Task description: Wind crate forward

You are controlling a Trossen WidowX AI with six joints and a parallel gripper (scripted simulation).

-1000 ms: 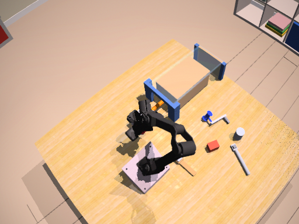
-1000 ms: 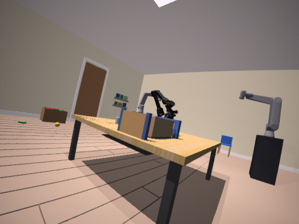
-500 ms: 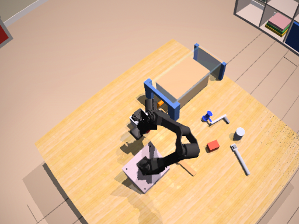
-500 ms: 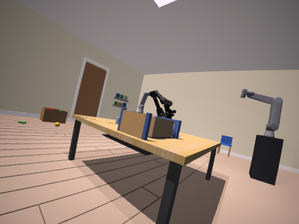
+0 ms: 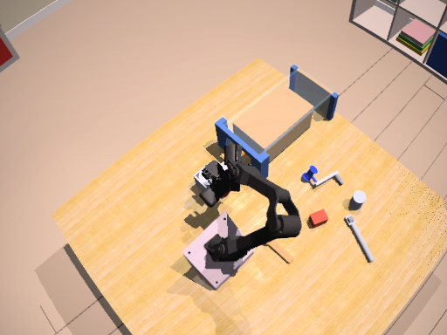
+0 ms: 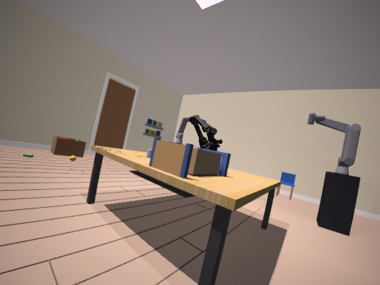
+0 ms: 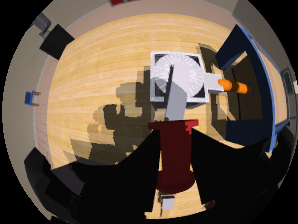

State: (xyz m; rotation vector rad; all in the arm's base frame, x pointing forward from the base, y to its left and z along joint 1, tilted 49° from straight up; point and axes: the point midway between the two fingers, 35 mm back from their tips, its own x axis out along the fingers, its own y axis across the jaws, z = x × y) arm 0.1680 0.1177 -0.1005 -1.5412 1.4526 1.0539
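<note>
My gripper (image 5: 224,192) (image 7: 171,130) is shut on the red grip of the winch handle. The handle's grey arm (image 7: 175,104) reaches over the round top of the white winch (image 5: 201,179) (image 7: 194,72). The square key end is hidden, so I cannot tell whether it is in the hole. An orange strap (image 7: 235,86) runs from the winch through the rack mouth. The tan crate (image 5: 272,115) (image 6: 205,162) sits flat in the clear-panelled cubby. The blue frame (image 5: 243,140) (image 6: 225,164) stands at the mouth, and a gap seems to show between it and the crate's front.
A blue-knobbed crank (image 5: 311,174), a grey cylinder (image 5: 358,199), a red block (image 5: 319,217), a long grey tool (image 5: 361,241) and a wooden-handled brush (image 5: 281,253) (image 7: 167,202) lie on the bench. The blue frame stands close beside the winch and gripper.
</note>
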